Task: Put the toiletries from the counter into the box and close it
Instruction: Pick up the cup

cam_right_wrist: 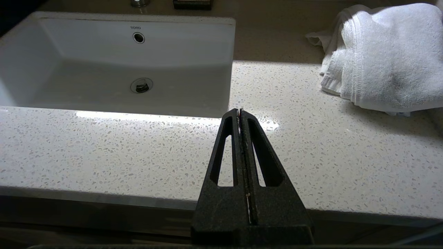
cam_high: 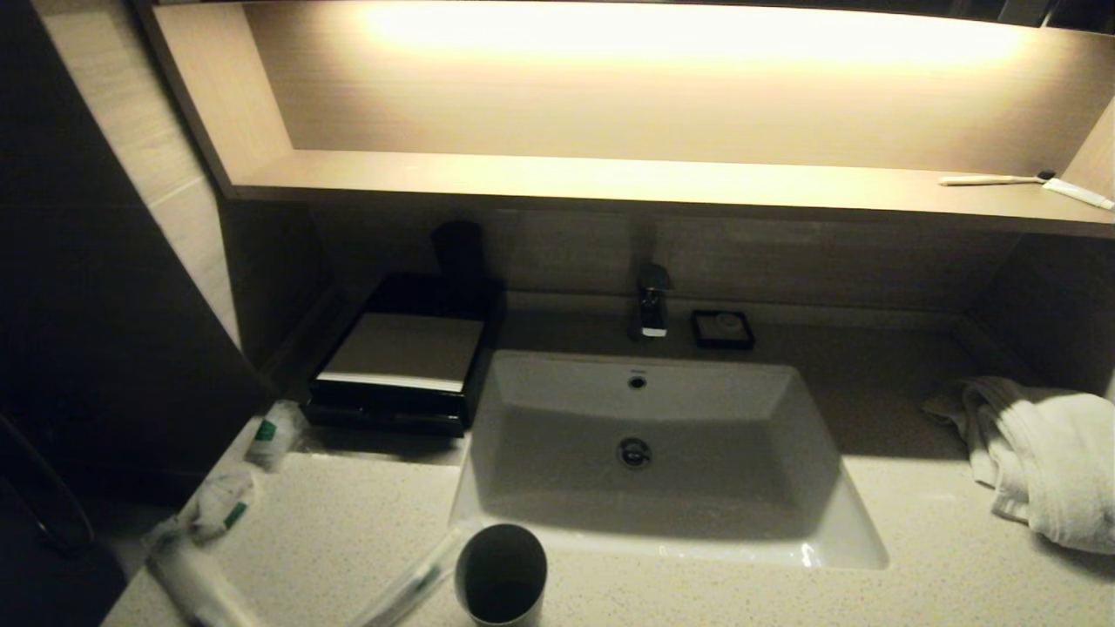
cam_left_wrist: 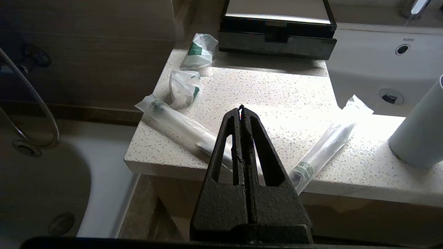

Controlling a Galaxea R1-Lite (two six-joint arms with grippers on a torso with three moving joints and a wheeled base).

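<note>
The black box (cam_high: 402, 359) (cam_left_wrist: 277, 26) with a pale top panel stands at the counter's (cam_high: 348, 522) back left, its front drawer slightly out. Toiletries lie in front of it along the left edge: a sachet (cam_high: 273, 433) (cam_left_wrist: 199, 51) next to the box, a crumpled sachet (cam_high: 222, 505) (cam_left_wrist: 184, 88), a wrapped tube (cam_high: 196, 583) (cam_left_wrist: 176, 126) and a long clear-wrapped toothbrush (cam_high: 409, 583) (cam_left_wrist: 325, 147). My left gripper (cam_left_wrist: 241, 108) is shut and empty, held before the counter's front edge between the tube and the toothbrush. My right gripper (cam_right_wrist: 239, 110) is shut and empty over the counter right of the sink.
A white sink basin (cam_high: 645, 453) fills the middle, with a tap (cam_high: 653, 300) and a small black soap dish (cam_high: 722, 329) behind. A white cup (cam_high: 501, 575) stands near the front edge by the toothbrush. A white towel (cam_high: 1037, 453) lies at the right. On the lit shelf rests a bare toothbrush (cam_high: 997, 179).
</note>
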